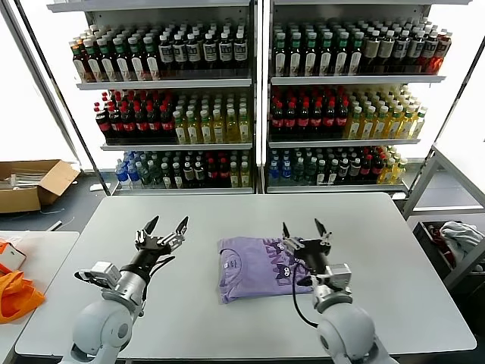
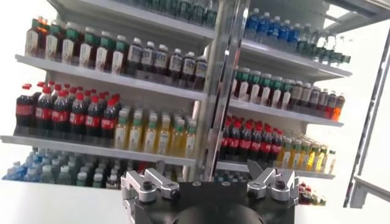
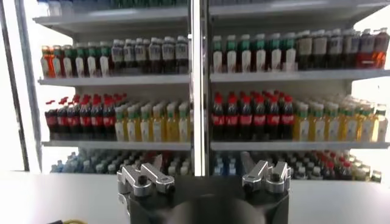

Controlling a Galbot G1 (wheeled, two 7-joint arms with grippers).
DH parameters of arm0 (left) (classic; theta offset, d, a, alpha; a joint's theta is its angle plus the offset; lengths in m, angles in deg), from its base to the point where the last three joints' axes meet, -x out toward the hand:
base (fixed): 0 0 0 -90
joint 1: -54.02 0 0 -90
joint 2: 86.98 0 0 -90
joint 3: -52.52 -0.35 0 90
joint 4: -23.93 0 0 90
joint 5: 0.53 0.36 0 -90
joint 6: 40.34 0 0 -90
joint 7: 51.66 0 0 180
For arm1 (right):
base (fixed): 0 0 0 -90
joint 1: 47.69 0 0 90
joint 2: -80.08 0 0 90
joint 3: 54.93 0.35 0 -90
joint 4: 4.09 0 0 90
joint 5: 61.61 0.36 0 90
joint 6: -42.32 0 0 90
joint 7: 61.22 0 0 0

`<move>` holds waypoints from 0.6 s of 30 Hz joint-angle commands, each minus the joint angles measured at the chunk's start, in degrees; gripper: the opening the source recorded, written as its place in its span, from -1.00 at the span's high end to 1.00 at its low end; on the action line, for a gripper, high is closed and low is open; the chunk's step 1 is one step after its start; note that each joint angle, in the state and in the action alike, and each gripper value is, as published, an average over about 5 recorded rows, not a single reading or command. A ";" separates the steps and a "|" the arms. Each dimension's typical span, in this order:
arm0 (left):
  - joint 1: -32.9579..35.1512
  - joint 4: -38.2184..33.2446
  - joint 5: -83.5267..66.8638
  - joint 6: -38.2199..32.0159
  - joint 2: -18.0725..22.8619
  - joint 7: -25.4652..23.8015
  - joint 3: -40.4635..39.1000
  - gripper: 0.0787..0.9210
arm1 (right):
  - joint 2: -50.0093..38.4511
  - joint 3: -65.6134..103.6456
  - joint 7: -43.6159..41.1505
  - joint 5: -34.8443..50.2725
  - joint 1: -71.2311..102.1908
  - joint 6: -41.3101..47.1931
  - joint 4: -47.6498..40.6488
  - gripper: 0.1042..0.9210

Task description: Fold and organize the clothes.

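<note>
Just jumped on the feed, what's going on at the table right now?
A lavender T-shirt lies on the grey table, already folded into a compact rectangle. Neither arm holds it. The left gripper is open and raised over bare table to the shirt's left; the right gripper is open and raised above the shirt's right edge. Both wrist cameras face the drink shelves.

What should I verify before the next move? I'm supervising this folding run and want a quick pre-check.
1. T-shirt lies on the table, already folded into a compact rectangle: ok.
2. Left gripper open, holding nothing, raised left of the shirt: ok.
3. Right gripper open, empty, over the shirt's right edge: ok.
4. Bare tabletop all round the shirt: ok.
5. Folds neat underneath: cannot tell.
6. Orange fabric sits apart on the side table, clear of both arms: ok.
</note>
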 commanded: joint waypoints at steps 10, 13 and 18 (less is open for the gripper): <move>6.06 -1.47 0.81 -0.65 2.39 -11.82 16.93 -0.77 | 1.67 23.33 -14.86 -1.63 21.52 -11.57 7.19 -0.76; 6.82 -1.63 0.76 -0.83 2.44 -13.53 18.65 -0.77 | 2.28 24.06 -15.67 -1.88 21.55 -11.80 7.01 -0.76; 7.59 -1.39 0.99 -1.06 2.47 -15.21 20.05 -0.77 | 3.92 25.05 -16.95 -2.23 21.05 -11.82 6.26 -0.76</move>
